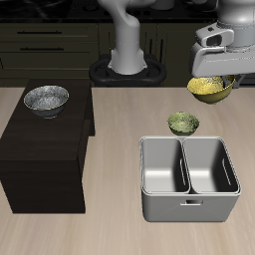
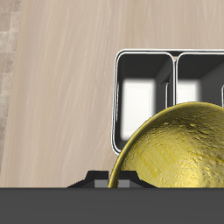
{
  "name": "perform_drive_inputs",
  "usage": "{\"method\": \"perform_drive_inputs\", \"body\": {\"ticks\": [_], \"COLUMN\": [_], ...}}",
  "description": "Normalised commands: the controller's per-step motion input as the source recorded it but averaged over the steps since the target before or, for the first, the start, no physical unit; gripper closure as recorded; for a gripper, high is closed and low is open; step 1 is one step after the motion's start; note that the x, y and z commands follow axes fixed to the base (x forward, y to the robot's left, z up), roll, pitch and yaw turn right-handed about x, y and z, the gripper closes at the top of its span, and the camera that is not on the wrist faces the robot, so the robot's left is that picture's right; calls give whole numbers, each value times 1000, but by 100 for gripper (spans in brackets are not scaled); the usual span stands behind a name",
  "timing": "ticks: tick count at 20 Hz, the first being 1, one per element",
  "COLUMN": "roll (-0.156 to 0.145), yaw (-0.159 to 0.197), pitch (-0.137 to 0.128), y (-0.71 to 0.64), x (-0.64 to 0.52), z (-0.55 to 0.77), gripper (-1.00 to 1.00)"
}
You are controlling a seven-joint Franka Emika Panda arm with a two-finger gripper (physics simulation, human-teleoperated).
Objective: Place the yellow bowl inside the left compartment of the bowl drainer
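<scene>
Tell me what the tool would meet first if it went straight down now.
Probably the bare wooden table just behind the grey metal bowl drainer, or its back rim; depth is unclear. The tool holds the glossy yellow bowl.

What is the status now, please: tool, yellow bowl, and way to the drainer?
Tool shut on yellow bowl, held high. Bowl drainer below, both wells empty. Green bowl sits just behind drainer, not blocking.

The gripper's fingertips show on either side of the yellow bowl's rim, so the jaw can be seen closed on it. In the wrist view the bowl is cut off at the frame edge and covers part of the drainer, whose 2 wells are only partly seen.
</scene>
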Motion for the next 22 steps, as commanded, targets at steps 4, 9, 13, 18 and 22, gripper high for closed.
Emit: {"method": "perform_drive_inputs", "body": {"ticks": [4, 9, 13, 18, 22], "roll": [-44, -7, 11, 9, 18], "yaw": [-16, -1, 9, 2, -6], "pitch": [29, 32, 46, 27, 31], "y": [-37, 101, 198, 124, 106], "x": [301, 214, 239, 111, 62], "z": [-60, -122, -249, -275, -341], "gripper": [100, 100, 100, 100, 100]}}
